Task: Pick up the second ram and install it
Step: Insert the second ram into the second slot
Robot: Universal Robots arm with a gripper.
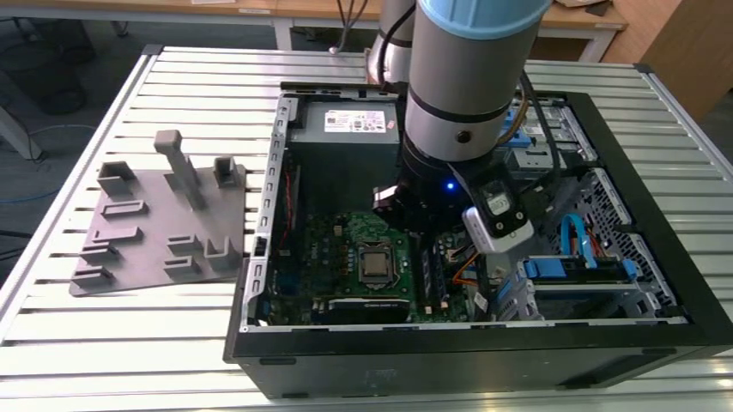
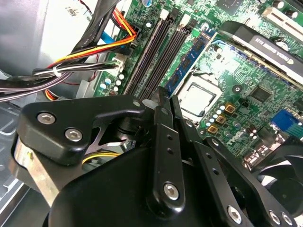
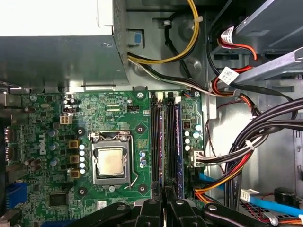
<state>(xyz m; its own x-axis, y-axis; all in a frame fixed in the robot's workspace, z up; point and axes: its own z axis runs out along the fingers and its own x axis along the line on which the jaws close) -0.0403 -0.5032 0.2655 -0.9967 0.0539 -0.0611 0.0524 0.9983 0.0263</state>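
i see the open computer case lying on the slatted table, with the fixture tray beside it on the exterior view's left. inside the case, the motherboard lies flat, the processor socket next to the memory slots, a cable bundle on the slots' far side. my arm reaches down into the case, the gripper above the slots.
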